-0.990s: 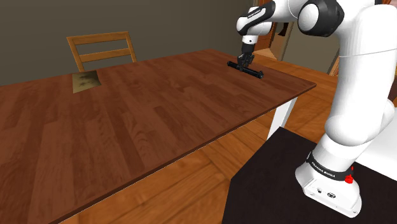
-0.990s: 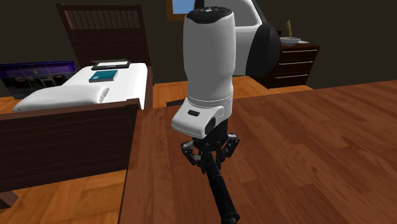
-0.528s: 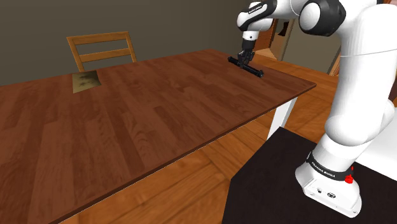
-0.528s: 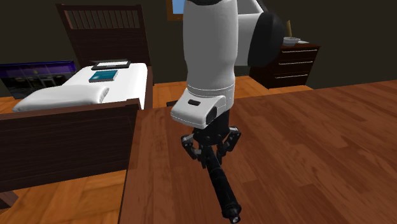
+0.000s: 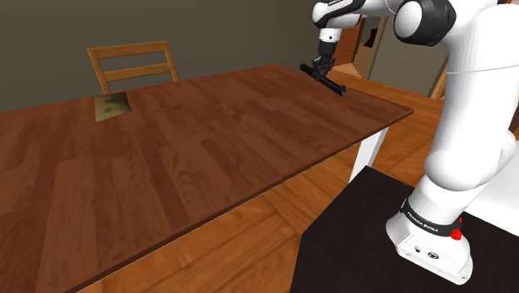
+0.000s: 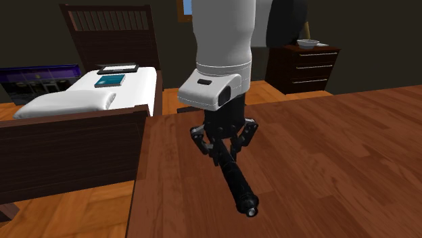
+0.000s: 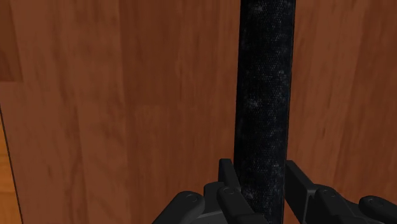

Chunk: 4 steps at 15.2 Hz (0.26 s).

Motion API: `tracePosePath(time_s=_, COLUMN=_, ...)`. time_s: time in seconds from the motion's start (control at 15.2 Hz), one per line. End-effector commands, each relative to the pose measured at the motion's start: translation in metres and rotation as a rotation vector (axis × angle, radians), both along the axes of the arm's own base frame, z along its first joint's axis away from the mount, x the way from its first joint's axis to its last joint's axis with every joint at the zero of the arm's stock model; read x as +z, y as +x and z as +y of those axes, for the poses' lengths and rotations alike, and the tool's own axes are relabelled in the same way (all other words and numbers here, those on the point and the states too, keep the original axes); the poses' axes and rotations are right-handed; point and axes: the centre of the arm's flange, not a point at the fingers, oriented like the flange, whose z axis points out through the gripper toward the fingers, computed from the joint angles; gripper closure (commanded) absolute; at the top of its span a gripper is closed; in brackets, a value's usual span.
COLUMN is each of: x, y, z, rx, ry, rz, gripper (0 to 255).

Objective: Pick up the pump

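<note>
Shoulder view: at the upper right of the frame, the long black tube-shaped pump [image 5: 326, 78] hangs slanted under the white arm [image 5: 466, 100], just above the far corner of the brown wooden worktop [image 5: 166, 158]. Second exterior view, centre: the jaws are clamped around the middle of the pump [image 6: 238, 186], and its near end droops toward the lower middle, seemingly clear of the wood. Wrist view: two black fingers [image 7: 229, 181] clasp the barrel near its middle. Since the grip looks roughly centred, I judge a slow, straight lift with a firm squeeze best, to avoid swinging or slipping.
</note>
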Motion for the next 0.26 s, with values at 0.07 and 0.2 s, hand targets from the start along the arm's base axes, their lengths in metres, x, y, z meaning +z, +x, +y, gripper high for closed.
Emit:
tracePosePath(time_s=0.07, x=0.0155, y=0.0018, z=0.0008, rx=0.0, ry=0.0, rz=0.0, gripper=255)
tracePosePath(time_s=0.2, x=0.0163, y=0.0018, z=0.0008, rx=0.0, ry=0.0, rz=0.0, gripper=255)
